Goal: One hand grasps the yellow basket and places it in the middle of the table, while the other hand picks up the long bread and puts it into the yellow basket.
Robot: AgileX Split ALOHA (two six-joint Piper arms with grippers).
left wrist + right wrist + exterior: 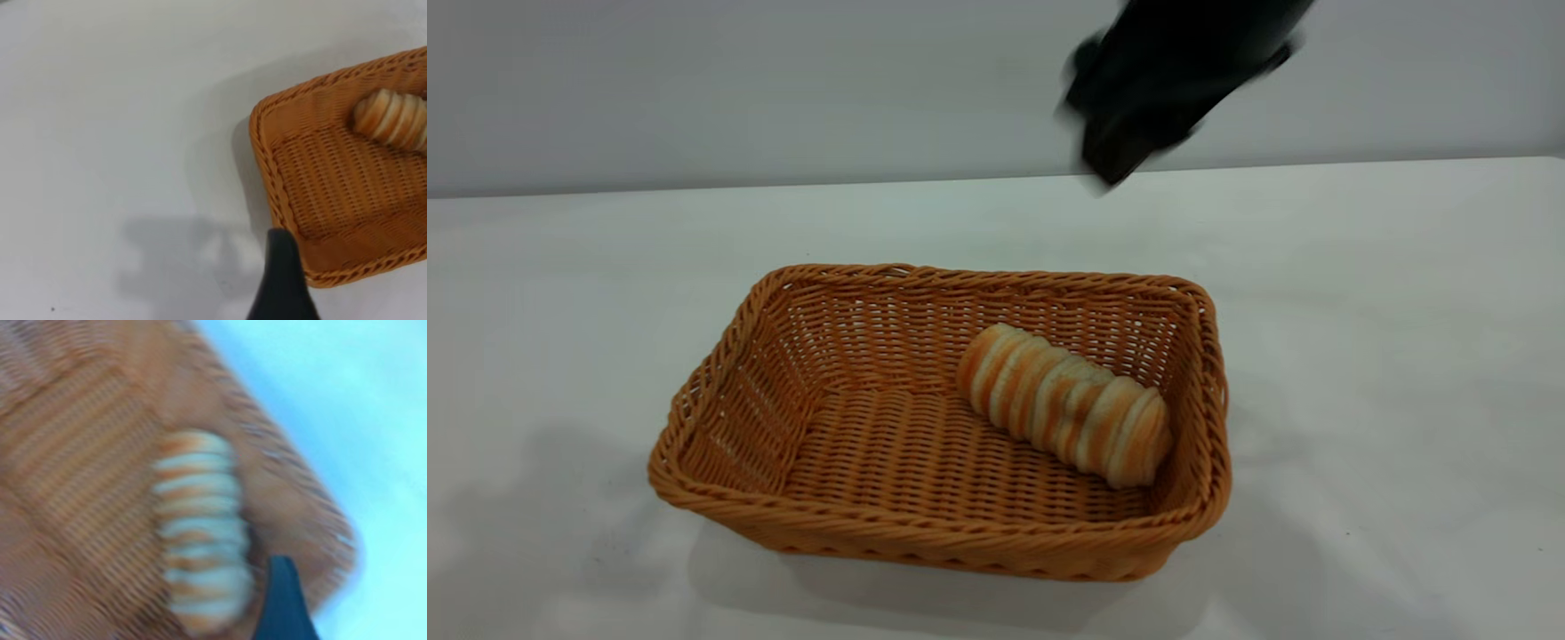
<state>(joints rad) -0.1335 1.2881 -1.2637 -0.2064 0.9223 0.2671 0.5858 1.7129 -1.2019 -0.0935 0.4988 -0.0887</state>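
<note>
My table is a broad white matte top that fills most of what I see. Its far edge runs nearly level across the exterior view, and right behind that edge stands the wall, plain pale grey and bare. The light on the table is soft and even, coming from above; faint grey shadows lie on the near side of the table, away from the wall. On the table in my left wrist view, a tiny dark speck sits beside another soft shadow.
</note>
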